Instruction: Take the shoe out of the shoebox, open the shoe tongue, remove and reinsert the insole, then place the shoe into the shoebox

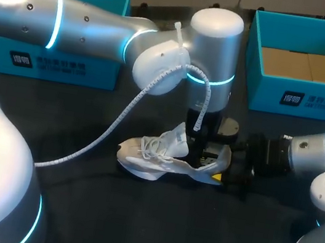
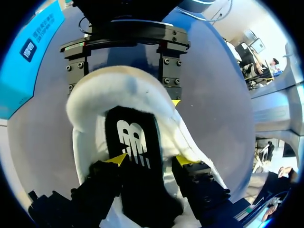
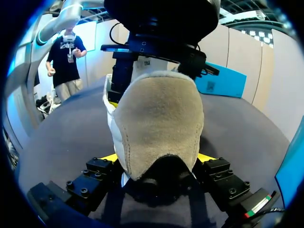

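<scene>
Shoe (image 1: pixel 150 157) lay out on the table (image 1: pixel 132 229); right gripper (image 3: pixel 156 157) was clamped on its heel; left gripper (image 2: pixel 149 160) sat astride the black insole (image 2: pixel 135 142), grip impossible to tell; insole removal seemingly in hand; next called for a firm pinch, then a lift clear.

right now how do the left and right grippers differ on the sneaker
The left gripper points down into the opening of the white sneaker, above its black insole; the right gripper lies level behind the heel. The right gripper is shut on the heel from both sides; the left gripper's hold is unclear. Both are at the heel end.
</scene>
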You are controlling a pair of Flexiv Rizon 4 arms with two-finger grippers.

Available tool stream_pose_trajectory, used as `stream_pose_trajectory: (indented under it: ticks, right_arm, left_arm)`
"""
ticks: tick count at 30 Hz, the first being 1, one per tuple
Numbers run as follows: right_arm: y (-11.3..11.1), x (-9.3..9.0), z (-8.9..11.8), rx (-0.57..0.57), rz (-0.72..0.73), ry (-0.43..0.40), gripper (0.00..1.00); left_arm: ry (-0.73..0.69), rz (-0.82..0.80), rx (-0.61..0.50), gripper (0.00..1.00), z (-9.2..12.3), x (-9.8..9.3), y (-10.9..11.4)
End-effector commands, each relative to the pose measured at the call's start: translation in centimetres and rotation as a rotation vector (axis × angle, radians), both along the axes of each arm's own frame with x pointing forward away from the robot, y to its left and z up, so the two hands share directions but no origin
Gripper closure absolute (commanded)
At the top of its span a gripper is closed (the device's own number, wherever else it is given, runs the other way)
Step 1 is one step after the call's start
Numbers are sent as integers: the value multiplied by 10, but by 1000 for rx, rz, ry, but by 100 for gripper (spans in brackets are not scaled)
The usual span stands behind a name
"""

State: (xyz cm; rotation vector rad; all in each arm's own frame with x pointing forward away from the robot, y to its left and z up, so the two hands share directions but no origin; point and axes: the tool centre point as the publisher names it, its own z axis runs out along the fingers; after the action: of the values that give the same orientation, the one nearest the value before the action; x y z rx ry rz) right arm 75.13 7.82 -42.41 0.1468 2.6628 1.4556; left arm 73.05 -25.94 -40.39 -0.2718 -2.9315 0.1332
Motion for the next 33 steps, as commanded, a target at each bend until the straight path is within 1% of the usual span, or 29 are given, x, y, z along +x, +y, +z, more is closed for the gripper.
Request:
stream_pose_trajectory:
  ticks: [1,4,8,10,11,12,14,17,19,20,22,24,26,28,31,33]
  right_arm:
    - [2,0,-1,-1,-3,-1,100]
    - [2,0,-1,-1,-3,-1,100]
    - [2,0,-1,-1,-3,-1,100]
    - [2,0,-1,-1,-3,-1,100]
    - [2,0,-1,-1,-3,-1,100]
    - [2,0,-1,-1,-3,-1,100]
    - [2,0,-1,-1,-3,-1,100]
    - [2,0,-1,-1,-3,-1,100]
    - [2,0,-1,-1,-3,-1,100]
    - [2,0,-1,-1,-3,-1,100]
    - [2,0,-1,-1,-3,-1,100]
    - [2,0,-1,-1,-3,-1,100]
    - [2,0,-1,-1,-3,-1,100]
    - [2,0,-1,-1,-3,-1,100]
    - [2,0,-1,-1,-3,-1,100]
    - [2,0,-1,-1,-3,-1,100]
  left_arm:
    - [-7,19,-18,51,-18,3,-1]
    - [-14,29,-24,54,-17,6,1]
    - [-52,31,-27,51,-22,6,3]
    - [-75,31,-25,45,-25,6,5]
    - [-82,33,-29,37,-27,6,5]
    - [-80,35,-27,34,-29,6,5]
    - [-98,46,-34,35,-32,6,5]
    - [-139,55,-37,42,-37,7,5]
    - [-162,55,-42,45,-39,8,6]
    - [-161,53,-40,51,-40,8,6]
    - [-174,53,-39,56,-42,9,7]
    - [-180,51,-36,71,-43,9,7]
    - [-178,53,-32,77,-45,10,8]
    - [-181,53,-29,80,-47,11,9]
    - [-181,57,-25,93,-48,12,11]
    - [-182,62,-23,98,-48,14,12]
